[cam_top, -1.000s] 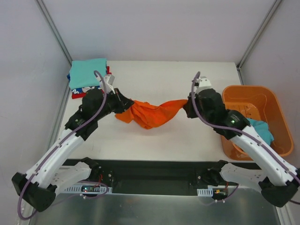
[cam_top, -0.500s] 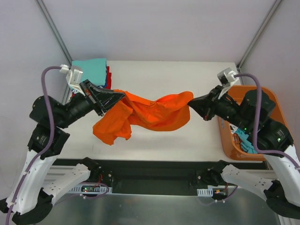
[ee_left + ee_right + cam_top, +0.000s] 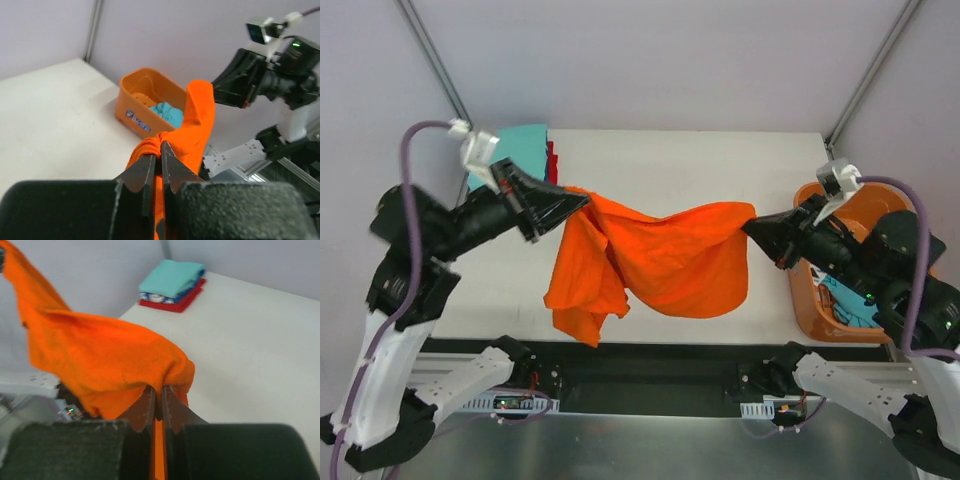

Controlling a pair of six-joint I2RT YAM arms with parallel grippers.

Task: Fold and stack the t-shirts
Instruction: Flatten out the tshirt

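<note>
A bright orange t-shirt (image 3: 665,260) hangs in the air between my two arms, sagging in the middle, its left part drooping toward the table's near edge. My left gripper (image 3: 582,198) is shut on its left end, where the cloth (image 3: 195,120) bunches at the fingertips (image 3: 161,142). My right gripper (image 3: 748,224) is shut on the right end, the orange cloth (image 3: 100,360) draped over its tips (image 3: 159,388). A folded stack of t-shirts (image 3: 510,150), teal on top with patterned and red ones below, lies at the far left corner, also in the right wrist view (image 3: 172,284).
An orange plastic basket (image 3: 886,205) stands at the table's right edge with a teal t-shirt (image 3: 855,305) in it, also in the left wrist view (image 3: 145,100). The white table (image 3: 660,165) has a metal frame post at each far corner.
Both arms have risen and drawn apart, lifting the orange t-shirt off the table and spreading it out. It now hangs wider and lower between the grippers.
</note>
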